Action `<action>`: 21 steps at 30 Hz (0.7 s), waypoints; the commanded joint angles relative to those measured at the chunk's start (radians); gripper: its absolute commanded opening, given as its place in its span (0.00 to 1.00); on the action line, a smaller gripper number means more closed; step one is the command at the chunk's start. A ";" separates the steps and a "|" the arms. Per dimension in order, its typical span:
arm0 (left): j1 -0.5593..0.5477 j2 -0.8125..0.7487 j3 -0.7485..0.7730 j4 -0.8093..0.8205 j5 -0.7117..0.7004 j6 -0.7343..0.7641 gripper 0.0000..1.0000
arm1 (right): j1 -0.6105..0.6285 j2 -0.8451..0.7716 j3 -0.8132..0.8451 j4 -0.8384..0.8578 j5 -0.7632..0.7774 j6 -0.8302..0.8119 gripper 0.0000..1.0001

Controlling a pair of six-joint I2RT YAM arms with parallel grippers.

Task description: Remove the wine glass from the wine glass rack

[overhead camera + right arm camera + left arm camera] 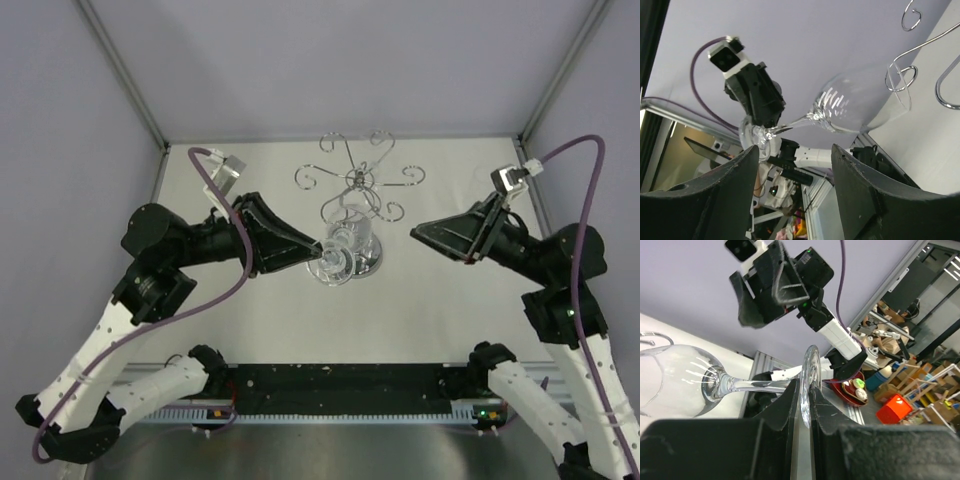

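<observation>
The wine glass (338, 252) is clear and lies about sideways, its foot gripped edge-on between the jaws of my left gripper (322, 247). In the left wrist view the gripper (804, 385) is shut on the foot (810, 371), with the bowl (675, 382) out to the left. The chrome wine glass rack (360, 180) stands at the table's middle, and its domed base (372, 260) is right beside the glass. In the right wrist view the bowl (855, 105) is close to a scroll arm (900, 77); I cannot tell if they touch. My right gripper (420, 232) is open and empty, to the right of the rack.
Grey walls with metal frame posts (125, 75) close in the table on three sides. The rack's curled arms (310, 178) spread wide at the back centre. A black strip (340, 385) runs along the near edge between the arm bases. Clutter shows beyond the table (895, 407).
</observation>
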 commanded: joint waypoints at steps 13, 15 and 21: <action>0.002 0.158 0.303 -0.038 0.027 0.285 0.00 | 0.217 0.258 0.145 0.207 0.082 -0.025 0.61; 0.002 0.163 0.303 -0.057 0.026 0.314 0.00 | 0.234 0.278 0.154 0.238 0.084 -0.012 0.61; 0.002 0.149 0.285 -0.097 -0.017 0.447 0.00 | 0.294 0.332 0.165 0.297 0.110 0.002 0.61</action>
